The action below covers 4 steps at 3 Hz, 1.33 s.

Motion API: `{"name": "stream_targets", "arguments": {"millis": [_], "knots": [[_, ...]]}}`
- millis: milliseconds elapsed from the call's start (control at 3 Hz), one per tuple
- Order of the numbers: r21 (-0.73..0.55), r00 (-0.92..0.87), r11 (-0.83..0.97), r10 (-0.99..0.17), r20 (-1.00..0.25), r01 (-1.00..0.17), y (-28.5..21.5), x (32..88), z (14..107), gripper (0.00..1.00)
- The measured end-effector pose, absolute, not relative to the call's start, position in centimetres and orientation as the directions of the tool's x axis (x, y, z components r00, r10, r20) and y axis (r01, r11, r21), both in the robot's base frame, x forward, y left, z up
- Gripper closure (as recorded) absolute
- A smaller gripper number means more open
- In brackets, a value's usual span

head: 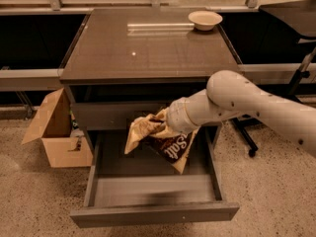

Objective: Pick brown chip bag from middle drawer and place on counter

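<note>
A tan cardboard box (55, 135) stands open on the speckled floor (34, 201) at the far left, one flap raised, just beside the grey drawer cabinet (79, 113). The cabinet's top is the counter (143, 51), a glossy dark grey-brown slab with pale streaks of reflected light near its far edge.

Below the counter a closed drawer front (116, 115) spans the cabinet. Under it the middle drawer (153, 214) is pulled far out toward the camera. Its plain front panel is nearest, and its lighter grey floor shows bare in the front half.

The brown chip bag (172, 146) hangs in the air above the rear part of that drawer, in front of the closed drawer front and below the counter's edge. It is crumpled and tilted. A cream-tan end flares up and to the left, the dark brown middle with pale lettering faces the camera, and another tan corner points down toward the drawer floor without touching it.

The claw (159, 127) is clenched on the bag's upper part, mostly buried in the crinkled foil. The pale arm (237, 100) reaches in from the right, its rounded joint level with the counter's front edge.

On the counter's far right corner sits a cream bowl (205, 19), well apart from the bag. At the right edge, a black stand's foot (247, 138) rests on the floor behind the arm.
</note>
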State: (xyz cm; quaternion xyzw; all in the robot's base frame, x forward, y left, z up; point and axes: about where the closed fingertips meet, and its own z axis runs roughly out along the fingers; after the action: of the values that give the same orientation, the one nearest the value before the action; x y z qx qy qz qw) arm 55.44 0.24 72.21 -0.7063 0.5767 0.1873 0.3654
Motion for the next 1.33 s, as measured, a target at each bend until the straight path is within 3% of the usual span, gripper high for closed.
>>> {"name": "stream_targets", "arguments": {"millis": [667,1333], "knots": [[-0.318,0.281,-0.074,-0.684,-0.674,-0.945,0.4,55.3,73.2,1.0],[-0.51,0.347,-0.007,-0.74,-0.576,-0.86,-4.7,58.5,84.4,1.0]]}}
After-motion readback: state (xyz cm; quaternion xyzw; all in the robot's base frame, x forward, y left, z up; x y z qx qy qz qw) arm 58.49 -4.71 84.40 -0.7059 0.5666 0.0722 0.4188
